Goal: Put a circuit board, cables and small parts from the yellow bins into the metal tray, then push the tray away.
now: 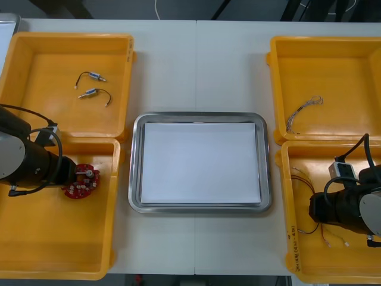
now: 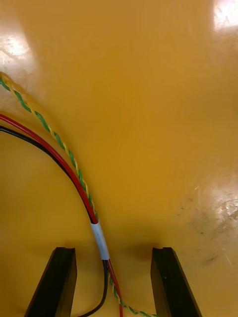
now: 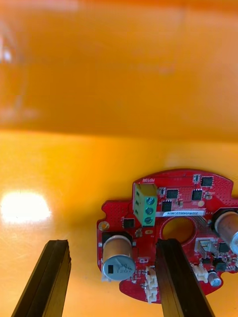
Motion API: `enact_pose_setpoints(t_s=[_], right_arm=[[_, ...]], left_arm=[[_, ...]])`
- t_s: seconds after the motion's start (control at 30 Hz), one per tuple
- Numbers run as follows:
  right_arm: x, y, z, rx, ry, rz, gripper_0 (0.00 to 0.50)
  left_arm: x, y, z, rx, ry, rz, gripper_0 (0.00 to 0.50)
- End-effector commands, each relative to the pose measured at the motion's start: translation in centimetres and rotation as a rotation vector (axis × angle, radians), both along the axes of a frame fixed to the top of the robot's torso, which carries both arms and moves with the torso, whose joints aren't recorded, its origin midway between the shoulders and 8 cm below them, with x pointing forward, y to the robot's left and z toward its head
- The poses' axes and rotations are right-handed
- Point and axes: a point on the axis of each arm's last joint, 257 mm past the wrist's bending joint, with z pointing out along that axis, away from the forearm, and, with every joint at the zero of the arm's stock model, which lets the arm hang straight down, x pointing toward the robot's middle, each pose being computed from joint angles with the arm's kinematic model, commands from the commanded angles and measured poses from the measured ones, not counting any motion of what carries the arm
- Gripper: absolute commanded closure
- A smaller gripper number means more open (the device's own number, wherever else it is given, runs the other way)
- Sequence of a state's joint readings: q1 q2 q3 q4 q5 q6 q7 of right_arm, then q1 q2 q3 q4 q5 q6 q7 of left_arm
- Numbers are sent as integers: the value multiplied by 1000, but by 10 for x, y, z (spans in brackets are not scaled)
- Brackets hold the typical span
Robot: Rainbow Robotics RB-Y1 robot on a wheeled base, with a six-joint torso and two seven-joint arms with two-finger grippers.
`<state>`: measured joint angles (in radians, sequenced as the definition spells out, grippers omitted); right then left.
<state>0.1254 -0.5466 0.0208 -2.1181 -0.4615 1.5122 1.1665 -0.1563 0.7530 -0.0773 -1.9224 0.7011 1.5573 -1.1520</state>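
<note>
- Both sets of jaws stand apart. The left gripper (image 3: pixel 114 277) sits low in the near left bin (image 1: pixel 36 250), with one finger over the circuit board (image 3: pixel 173 233) and the board's edge in the gap.
- The right gripper (image 2: pixel 114 282) is down in the near right bin (image 1: pixel 333 265), straddling a bundle of cables (image 2: pixel 74 168) without clamping it.
- The tray (image 1: pixel 136 167), in the middle, holds nothing yet.
- Small parts (image 1: pixel 92 84) lie in the far left bin (image 1: pixel 36 59), and a thin cable (image 1: pixel 303 110) in the far right bin (image 1: pixel 345 59).
- The task looks barely begun: every pick and the push remain.
</note>
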Motion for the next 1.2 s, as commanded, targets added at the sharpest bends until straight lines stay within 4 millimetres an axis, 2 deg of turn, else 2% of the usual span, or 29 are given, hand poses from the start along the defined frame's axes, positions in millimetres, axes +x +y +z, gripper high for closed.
enact_pose_setpoints(t_s=[0.03,0.27,0.3,0.33,0.37,0.63,0.8,1.2], right_arm=[[-5,14,-9,21,1,-14,68],[-4,15,-10,27,-13,-15,69],[-4,16,-11,29,-13,-15,67],[-5,15,-11,29,-12,-16,69],[-6,15,-12,29,-10,-16,67],[-10,16,-16,40,-12,-19,67],[-11,17,-17,49,-18,-21,69],[-16,19,-22,60,-7,-22,67]], left_arm=[[-9,-4,-2,-43,3,70,0],[-9,-6,-6,-38,-4,63,0],[-8,-5,-6,-37,-6,64,60],[-8,-6,-6,-38,-6,62,295],[-8,-6,-6,-40,-7,62,498],[-7,-6,-2,-49,-13,64,500],[-5,-6,11,-50,-25,60,500],[-15,-7,86,-6,-45,27,500]])
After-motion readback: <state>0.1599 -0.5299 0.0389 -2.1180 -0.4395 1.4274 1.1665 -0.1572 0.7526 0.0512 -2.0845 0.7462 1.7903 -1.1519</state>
